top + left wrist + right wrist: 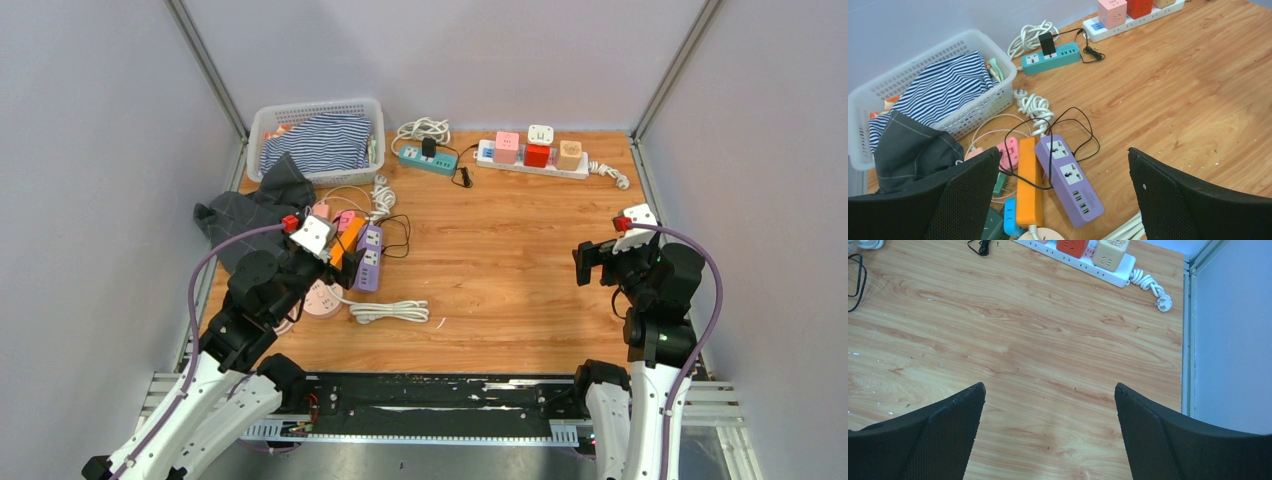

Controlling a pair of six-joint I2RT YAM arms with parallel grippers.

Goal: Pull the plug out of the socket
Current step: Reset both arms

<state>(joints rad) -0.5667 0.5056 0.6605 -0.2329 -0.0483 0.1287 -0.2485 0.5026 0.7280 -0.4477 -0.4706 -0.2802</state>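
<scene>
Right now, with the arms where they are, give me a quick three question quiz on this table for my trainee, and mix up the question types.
1. True or false: the black plug sits in the teal power strip.
2. What lies in the white basket? A) striped cloth B) an orange power strip C) a red cube adapter
3. Fill in: the left fingers and right fingers both stand ___, holding nothing.
Key: 1 true; 2 A; 3 open.

Wooden table (500,270) carries several power strips (367,258), basket (315,106), grey cloth (240,215).
</scene>
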